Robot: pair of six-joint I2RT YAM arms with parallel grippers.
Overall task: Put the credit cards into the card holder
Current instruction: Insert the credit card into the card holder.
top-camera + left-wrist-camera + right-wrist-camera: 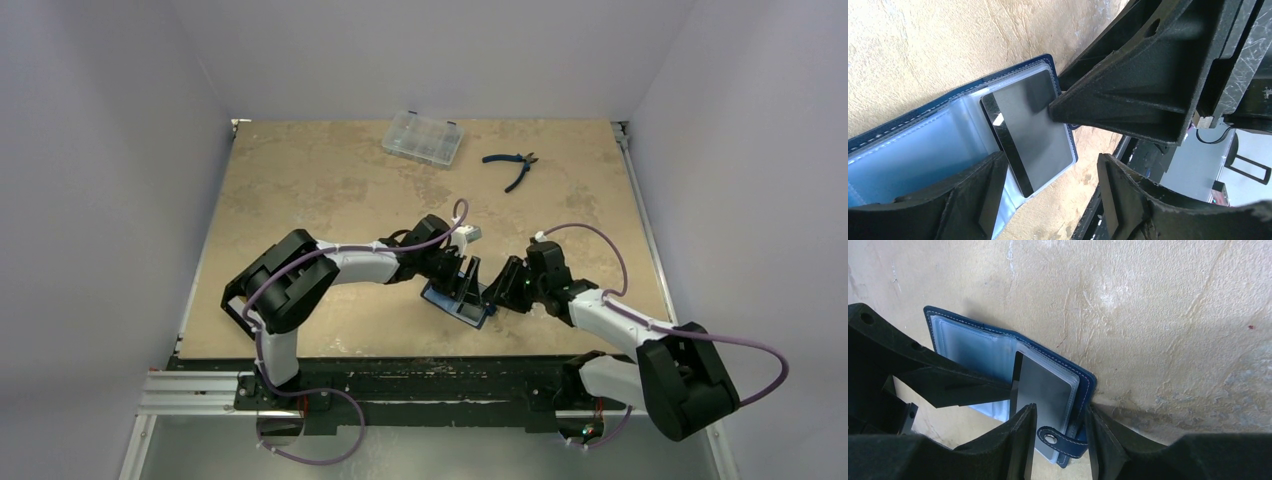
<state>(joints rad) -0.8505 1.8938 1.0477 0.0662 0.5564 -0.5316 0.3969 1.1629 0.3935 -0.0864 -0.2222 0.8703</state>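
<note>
The navy card holder (470, 315) lies open on the tan table, its clear sleeves up (898, 165) (963, 347). One grey credit card (1033, 135) with a dark stripe lies on its right half (1045, 385). I cannot tell if it is inside a sleeve. My left gripper (465, 280) (1050, 157) is open over the card, one finger (958, 385) touching its striped edge. My right gripper (503, 292) (1059, 409) is open and straddles the holder's edge at the snap tab (1063, 440). One of its fingers (1128, 95) touches the card. No other card shows.
A clear plastic compartment case (422, 138) sits at the back of the table. Blue-handled pliers (512, 165) lie to its right. White walls close in the table on three sides. Both arms meet near the front middle.
</note>
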